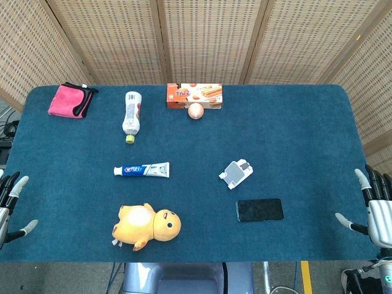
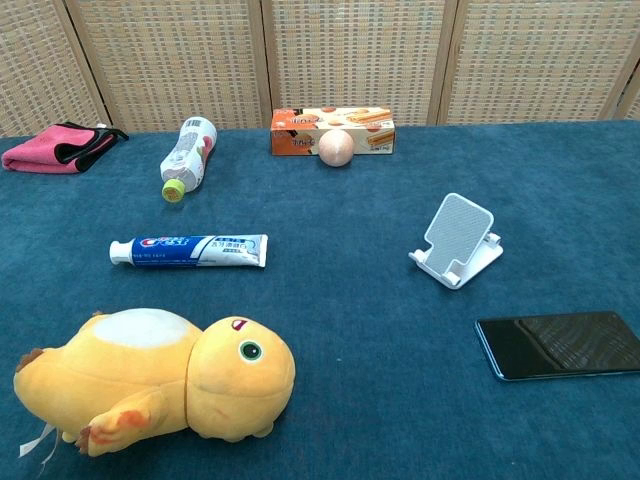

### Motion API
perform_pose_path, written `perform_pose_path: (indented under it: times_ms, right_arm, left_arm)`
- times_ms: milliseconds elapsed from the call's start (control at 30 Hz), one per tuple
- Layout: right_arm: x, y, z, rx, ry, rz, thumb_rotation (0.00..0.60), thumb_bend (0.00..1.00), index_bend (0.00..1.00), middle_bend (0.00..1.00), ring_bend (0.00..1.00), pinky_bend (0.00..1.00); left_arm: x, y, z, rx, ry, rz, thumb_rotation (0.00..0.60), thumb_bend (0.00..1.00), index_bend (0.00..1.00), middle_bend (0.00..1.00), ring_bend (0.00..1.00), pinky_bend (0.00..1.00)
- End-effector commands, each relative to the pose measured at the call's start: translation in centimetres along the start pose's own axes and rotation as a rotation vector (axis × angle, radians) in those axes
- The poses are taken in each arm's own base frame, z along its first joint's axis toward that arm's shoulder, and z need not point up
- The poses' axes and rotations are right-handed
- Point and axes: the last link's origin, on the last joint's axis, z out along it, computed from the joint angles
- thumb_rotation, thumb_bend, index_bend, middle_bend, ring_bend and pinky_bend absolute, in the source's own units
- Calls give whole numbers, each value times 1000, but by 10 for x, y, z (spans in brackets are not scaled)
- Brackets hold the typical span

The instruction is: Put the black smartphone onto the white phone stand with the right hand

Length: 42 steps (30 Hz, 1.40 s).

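Observation:
The black smartphone (image 1: 260,210) (image 2: 561,345) lies flat, screen up, on the blue table toward the front right. Just behind it and slightly left stands the white phone stand (image 1: 236,172) (image 2: 457,241), empty, its back plate tilted up. My right hand (image 1: 375,204) hovers at the table's right edge, well to the right of the phone, fingers spread and holding nothing. At the left edge my left hand (image 1: 11,203) is also spread and empty. Neither hand shows in the chest view.
A yellow plush duck (image 1: 146,225) lies front left, a toothpaste tube (image 1: 141,169) behind it. Further back are a white bottle (image 1: 131,115), a snack box (image 1: 193,95) with a pink ball (image 1: 195,111), and a pink cloth (image 1: 71,100) at the far left corner.

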Motion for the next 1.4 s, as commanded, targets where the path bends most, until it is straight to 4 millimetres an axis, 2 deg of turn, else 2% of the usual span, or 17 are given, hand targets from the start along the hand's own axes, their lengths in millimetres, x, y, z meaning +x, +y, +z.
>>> perform_pose_path:
  times_ms: [33, 233, 433, 467, 567, 700, 833, 967, 1133, 1400]
  right_arm:
    - [0, 0, 0, 1, -1, 0, 600, 53, 0, 0, 0, 0]
    - [-4, -3, 0, 17, -31, 3, 600, 53, 0, 0, 0, 0]
    - [-15, -14, 4, 95, -151, 22, 600, 53, 0, 0, 0, 0]
    - [-31, -27, 8, 189, -248, -19, 600, 55, 0, 0, 0, 0]
    - [-47, -45, 17, 276, -336, -24, 600, 64, 0, 0, 0, 0]
    - [-62, -65, 26, 346, -384, -32, 600, 99, 16, 13, 0, 3]
    - [-77, -85, 37, 396, -410, -54, 600, 105, 64, 66, 2, 51]
    - [-87, -97, 45, 416, -426, -76, 600, 105, 124, 122, 54, 105]
    - [-95, -105, 49, 425, -449, -95, 600, 105, 150, 166, 111, 160]
    - [-124, -120, 57, 434, -513, -129, 600, 105, 178, 185, 141, 187]
  left_arm:
    - [0, 0, 0, 1, -1, 0, 600, 0, 0, 0, 0, 0]
    - [-1, 0, 0, 3, -2, 3, 600, 0, 0, 0, 0, 0]
    - [1, 1, 0, 10, 14, 4, 600, 0, 0, 0, 0, 0]
    - [0, 1, 1, 15, 19, 7, 600, 0, 0, 0, 0, 0]
    - [-1, 3, 2, 23, 20, 17, 600, 0, 0, 0, 0, 0]
    - [-3, 4, 5, 33, 20, 25, 600, 0, 0, 0, 0, 0]
    - [-4, 3, 9, 50, 16, 28, 600, 0, 0, 0, 0, 0]
    - [-4, 2, 13, 65, 13, 28, 600, 0, 0, 0, 0, 0]
    - [-3, 1, 16, 80, 16, 23, 600, 0, 0, 0, 0, 0]
    - [-2, -2, 23, 106, 20, 20, 600, 0, 0, 0, 0, 0]
